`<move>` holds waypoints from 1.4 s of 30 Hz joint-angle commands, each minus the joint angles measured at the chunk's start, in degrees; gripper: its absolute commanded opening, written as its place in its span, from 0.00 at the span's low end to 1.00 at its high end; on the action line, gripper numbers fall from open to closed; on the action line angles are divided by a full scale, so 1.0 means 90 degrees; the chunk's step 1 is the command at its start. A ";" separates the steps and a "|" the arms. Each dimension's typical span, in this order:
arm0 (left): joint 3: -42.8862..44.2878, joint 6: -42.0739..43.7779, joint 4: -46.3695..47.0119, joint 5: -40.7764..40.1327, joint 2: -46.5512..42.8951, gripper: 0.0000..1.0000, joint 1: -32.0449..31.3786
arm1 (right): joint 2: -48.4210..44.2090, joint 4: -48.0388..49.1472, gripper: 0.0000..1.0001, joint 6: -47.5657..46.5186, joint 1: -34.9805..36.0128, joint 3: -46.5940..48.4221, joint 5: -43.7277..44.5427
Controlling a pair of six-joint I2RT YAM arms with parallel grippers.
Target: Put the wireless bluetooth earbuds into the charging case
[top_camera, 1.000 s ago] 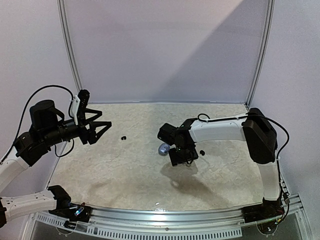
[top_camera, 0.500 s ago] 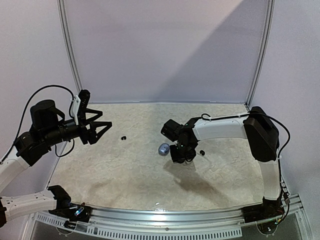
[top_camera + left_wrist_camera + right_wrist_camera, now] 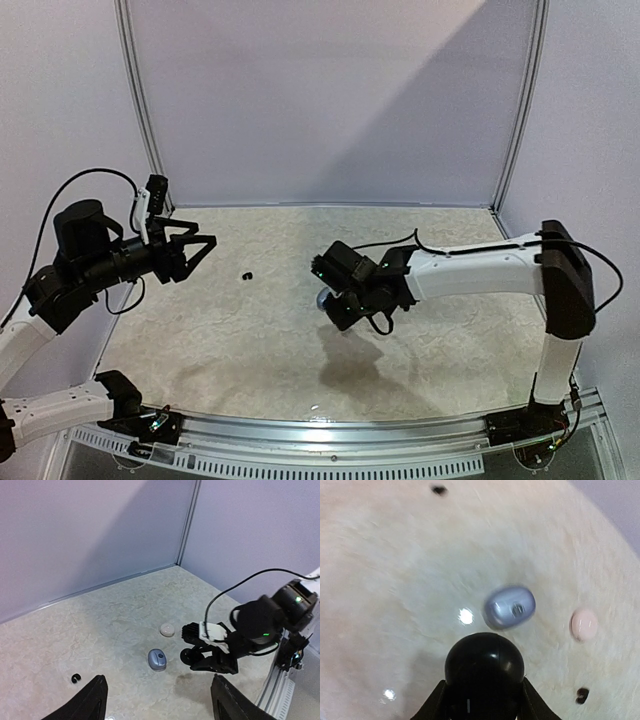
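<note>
My right gripper (image 3: pixel 484 696) is shut on a round black charging case (image 3: pixel 484 666) and holds it just above the table; the top view shows it mid-table (image 3: pixel 350 306). A closed silvery-blue case (image 3: pixel 510 607) lies just beyond it, also seen in the left wrist view (image 3: pixel 157 659). A pale white case (image 3: pixel 583 623) lies to the right. One black earbud (image 3: pixel 581 695) lies near the right gripper. Another black earbud (image 3: pixel 246 274) lies alone to the left. My left gripper (image 3: pixel 190 250) is open and empty, raised at the left. No white or grey buds show.
White enclosure walls with metal corner posts (image 3: pixel 140 120) close the back and sides. A metal rail (image 3: pixel 330 428) runs along the near table edge. The right arm (image 3: pixel 470 268) stretches across the right half of the table.
My right gripper has moved left and nearer with the black case, its arm stretched out higher, now beside the silvery-blue case. My left gripper has drawn back slightly and turned.
</note>
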 commanded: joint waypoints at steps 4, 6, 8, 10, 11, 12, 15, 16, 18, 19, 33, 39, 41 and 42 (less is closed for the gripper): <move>-0.0273 -0.1054 0.0188 0.1122 -0.0271 0.75 0.0204 | -0.1247 0.3029 0.15 -0.4576 0.1220 0.0112 0.1114; -0.0304 -0.1029 0.0395 0.1474 -0.0205 0.76 0.0200 | -0.1171 0.3302 0.15 -0.5286 0.1403 0.0406 0.1094; -0.0281 -0.1051 0.0458 0.1652 -0.0137 0.76 0.0203 | -0.1000 0.3338 0.15 -0.5925 0.1554 0.0822 0.1120; -0.0201 -0.1053 0.0499 0.1796 -0.0104 0.76 0.0196 | -0.0791 0.3275 0.15 -0.6384 0.1700 0.1271 0.1110; -0.0166 -0.1075 0.0552 0.1891 -0.0103 0.76 0.0191 | -0.0695 0.3213 0.15 -0.6613 0.1750 0.1442 0.1074; -0.0137 -0.1087 0.0645 0.2031 -0.0121 0.76 0.0179 | -0.0641 0.3126 0.15 -0.6693 0.1784 0.1599 0.1055; -0.0123 -0.1092 0.0735 0.2229 -0.0158 0.75 0.0114 | -0.0467 0.2955 0.16 -0.6848 0.1880 0.1961 0.1069; -0.0141 -0.1105 0.0747 0.2284 -0.0168 0.75 0.0103 | -0.0430 0.2954 0.16 -0.6937 0.1930 0.2059 0.1123; -0.0170 -0.1181 0.0868 0.2529 -0.0171 0.76 0.0067 | -0.0326 0.2880 0.16 -0.7079 0.2009 0.2226 0.1225; -0.0168 -0.1222 0.0911 0.2545 -0.0184 0.76 0.0032 | -0.0274 0.2852 0.16 -0.7124 0.2054 0.2292 0.1263; 0.0102 -0.1032 0.0250 0.2670 -0.0190 0.18 -0.0146 | 0.0147 0.3199 0.16 -0.7585 0.2620 0.2762 0.1923; 0.0300 -0.0593 -0.0250 0.2805 -0.0278 0.00 -0.0147 | 0.0072 0.3542 0.33 -0.7351 0.2617 0.2727 0.2064; 0.0284 -0.0519 -0.0278 0.2646 -0.0368 0.00 -0.0147 | -0.0012 0.3684 0.56 -0.7205 0.2616 0.2597 0.2133; 0.0268 -0.0502 -0.0252 0.2557 -0.0416 0.00 -0.0147 | -0.0063 0.3744 0.70 -0.7092 0.2623 0.2519 0.2210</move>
